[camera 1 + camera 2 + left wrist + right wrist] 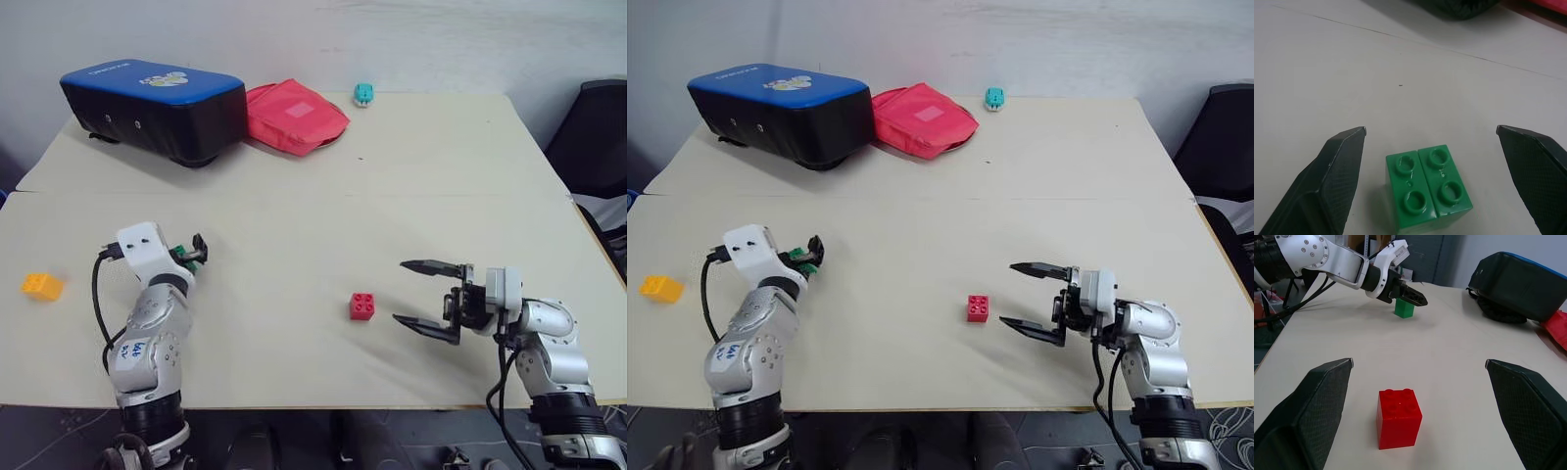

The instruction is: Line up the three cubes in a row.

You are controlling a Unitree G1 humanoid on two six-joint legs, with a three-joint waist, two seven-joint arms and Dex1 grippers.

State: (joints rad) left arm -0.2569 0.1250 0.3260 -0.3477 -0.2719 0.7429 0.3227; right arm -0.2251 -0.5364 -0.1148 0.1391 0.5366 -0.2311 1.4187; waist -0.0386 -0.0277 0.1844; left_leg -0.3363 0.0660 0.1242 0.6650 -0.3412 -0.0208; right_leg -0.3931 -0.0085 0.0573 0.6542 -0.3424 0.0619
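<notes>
- The green cube [186, 257] sits mostly hidden behind the left gripper [196, 251] in the head views; just a sliver of green shows.
- The teal toy [363, 93] is too small to make out.
- The lettering on the blue case [147, 88] is too small to read.
- The chair [596, 137] is cut off by the edge.

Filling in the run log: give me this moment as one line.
left gripper open around green cube | right gripper open facing red cube | orange-yellow cube apart at table edge
</notes>
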